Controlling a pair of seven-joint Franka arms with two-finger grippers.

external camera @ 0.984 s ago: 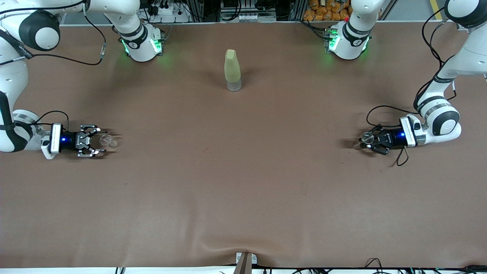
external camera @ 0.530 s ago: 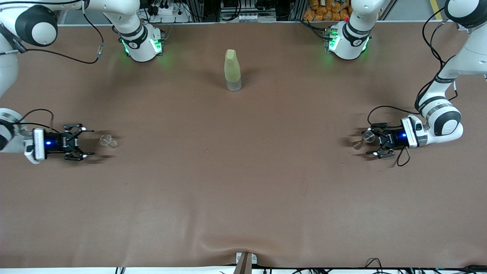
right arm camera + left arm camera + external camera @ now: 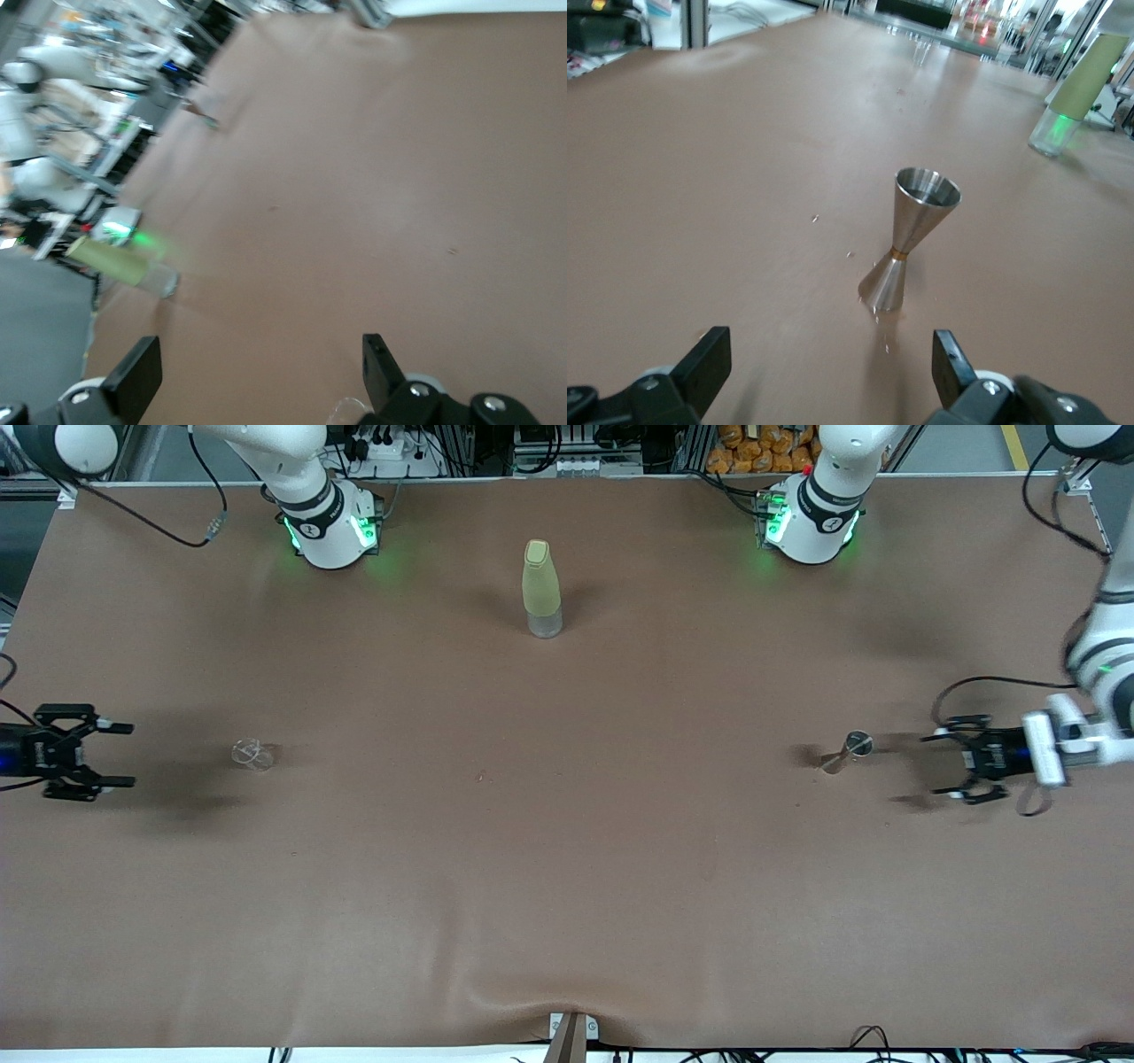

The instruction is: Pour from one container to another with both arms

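Note:
The small clear glass cup (image 3: 252, 755) stands on the brown table toward the right arm's end. My right gripper (image 3: 124, 755) is open and empty, well clear of the cup, by the table's end. A faint clear rim of the cup (image 3: 347, 411) shows close to one of this gripper's fingers (image 3: 381, 363). The hourglass-shaped metal measure (image 3: 849, 751) stands upright toward the left arm's end. My left gripper (image 3: 937, 764) is open and empty, a short way from it. In the left wrist view the measure (image 3: 908, 243) stands ahead of the open left gripper (image 3: 830, 367).
A tall yellow-green bottle (image 3: 541, 589) stands mid-table, farther from the front camera than the cup and measure, between the two arm bases. It also shows in the left wrist view as the bottle (image 3: 1081, 93). Cables trail by the left arm's wrist (image 3: 974, 691).
The left gripper opened and let go of the measure, then drew back toward its end of the table. The right gripper backed away from the cup toward its own end.

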